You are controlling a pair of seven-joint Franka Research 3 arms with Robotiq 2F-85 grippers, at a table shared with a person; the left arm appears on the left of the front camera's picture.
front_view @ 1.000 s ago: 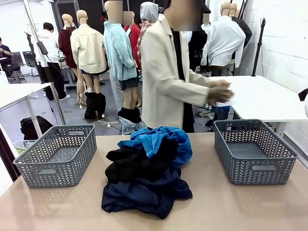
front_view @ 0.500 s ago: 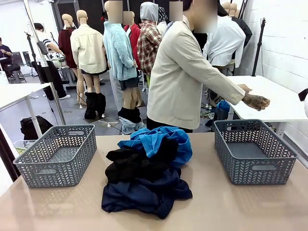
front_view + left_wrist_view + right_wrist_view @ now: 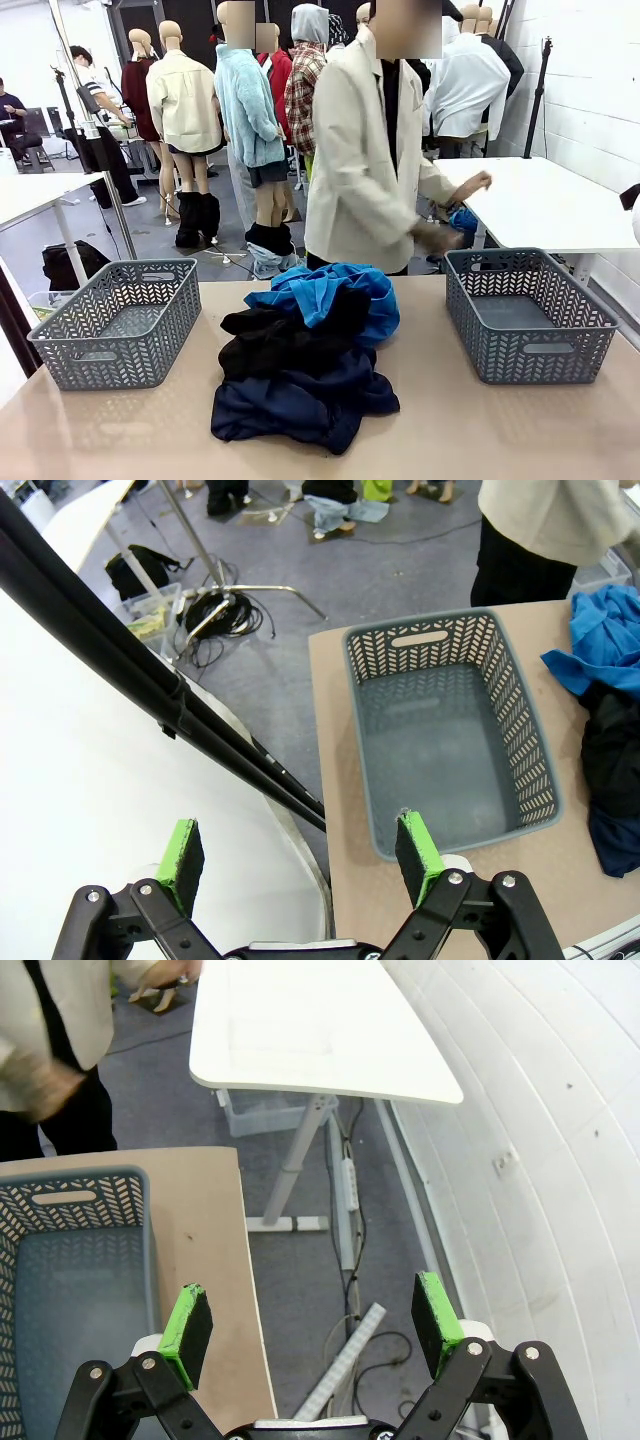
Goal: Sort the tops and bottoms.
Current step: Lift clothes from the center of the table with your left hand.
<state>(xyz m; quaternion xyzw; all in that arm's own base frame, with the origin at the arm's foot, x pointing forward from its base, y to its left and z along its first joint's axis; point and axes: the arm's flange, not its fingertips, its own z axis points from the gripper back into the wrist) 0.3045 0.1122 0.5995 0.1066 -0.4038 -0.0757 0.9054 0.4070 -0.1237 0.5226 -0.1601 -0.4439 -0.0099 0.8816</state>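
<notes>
Soft, crumpled clothes [image 3: 300, 345] lie heaped mid-counter [image 3: 450, 430] between the left basket [image 3: 75, 335] and right basket [image 3: 590, 325], both grey plastic lattice. Bright blue cloth [image 3: 335, 290] lies farthest, black garment [image 3: 275, 335] in the middle, navy garment [image 3: 290, 405] nearest. The left gripper [image 3: 300, 845] and right gripper [image 3: 313, 1320] are spread wide and empty.

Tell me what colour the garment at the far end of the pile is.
That garment is bright blue; the front view shows it best.

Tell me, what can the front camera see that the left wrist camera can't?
Front view: the right basket, empty, and the whole clothes pile. Left wrist view: the left gripper, open, and cables on the floor. Both: the left basket, empty, the blue garment on the pile, and the person's beige coat.
</notes>
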